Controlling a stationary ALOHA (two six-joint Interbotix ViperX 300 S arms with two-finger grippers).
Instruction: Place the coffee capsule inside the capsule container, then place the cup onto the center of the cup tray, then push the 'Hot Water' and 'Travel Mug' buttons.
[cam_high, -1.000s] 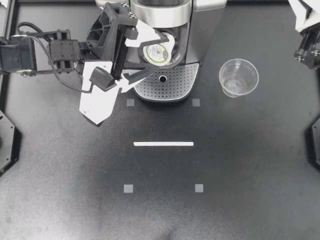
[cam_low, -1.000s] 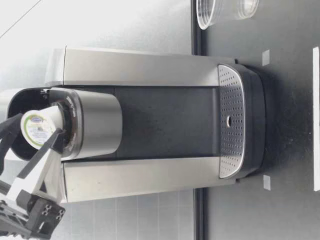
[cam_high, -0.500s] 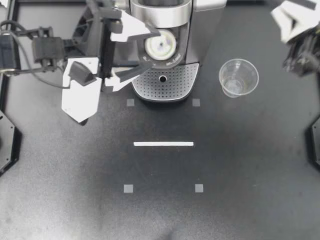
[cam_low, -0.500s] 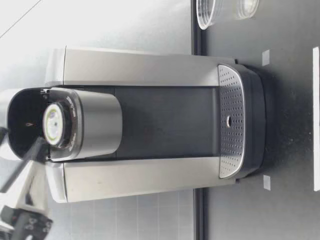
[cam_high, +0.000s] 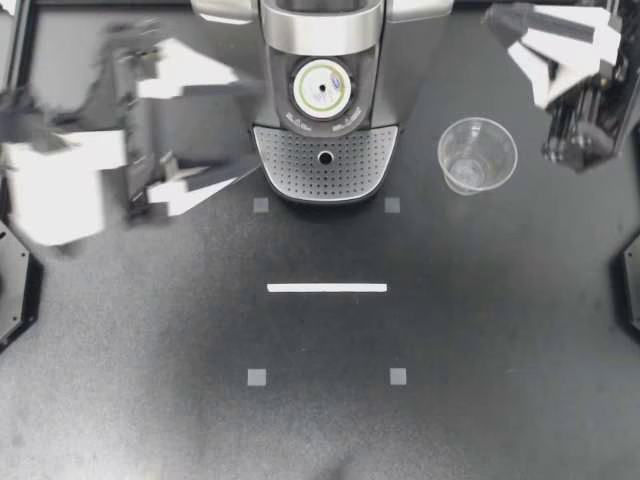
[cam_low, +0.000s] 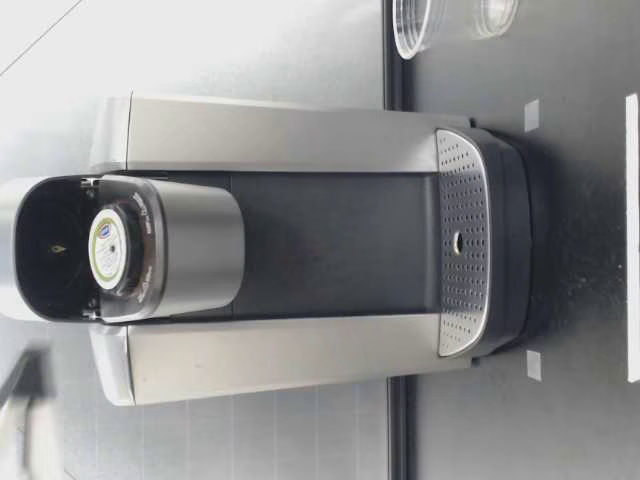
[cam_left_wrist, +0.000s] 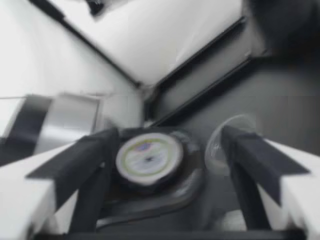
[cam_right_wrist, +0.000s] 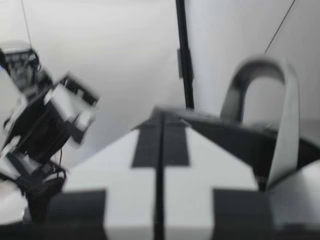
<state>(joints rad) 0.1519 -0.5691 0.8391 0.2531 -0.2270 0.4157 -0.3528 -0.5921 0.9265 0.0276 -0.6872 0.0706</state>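
The coffee capsule (cam_high: 322, 88) sits lid-up in the machine's open capsule holder (cam_high: 322, 118); it also shows in the low view (cam_low: 105, 250). My left gripper (cam_high: 250, 128) is open and empty, blurred, just left of the machine. In the left wrist view the capsule (cam_left_wrist: 148, 157) lies ahead between the spread fingers (cam_left_wrist: 80, 165), untouched. The clear plastic cup (cam_high: 477, 155) stands upright on the table to the right of the perforated cup tray (cam_high: 325, 165). My right gripper (cam_high: 510, 40) is shut and empty, behind the cup; its fingers meet in the right wrist view (cam_right_wrist: 159, 120).
The silver coffee machine (cam_high: 415, 60) stands at the table's back centre, its lid handle (cam_right_wrist: 265, 100) raised. A white tape line (cam_high: 327, 288) and small grey squares (cam_high: 257, 377) mark the dark table in front of it. The cup (cam_low: 415, 25) stands beside the machine in the low view.
My left gripper has let go of the capsule, which settled into the holder, and drawn back leftward. My right arm has come in from the right edge toward the machine.
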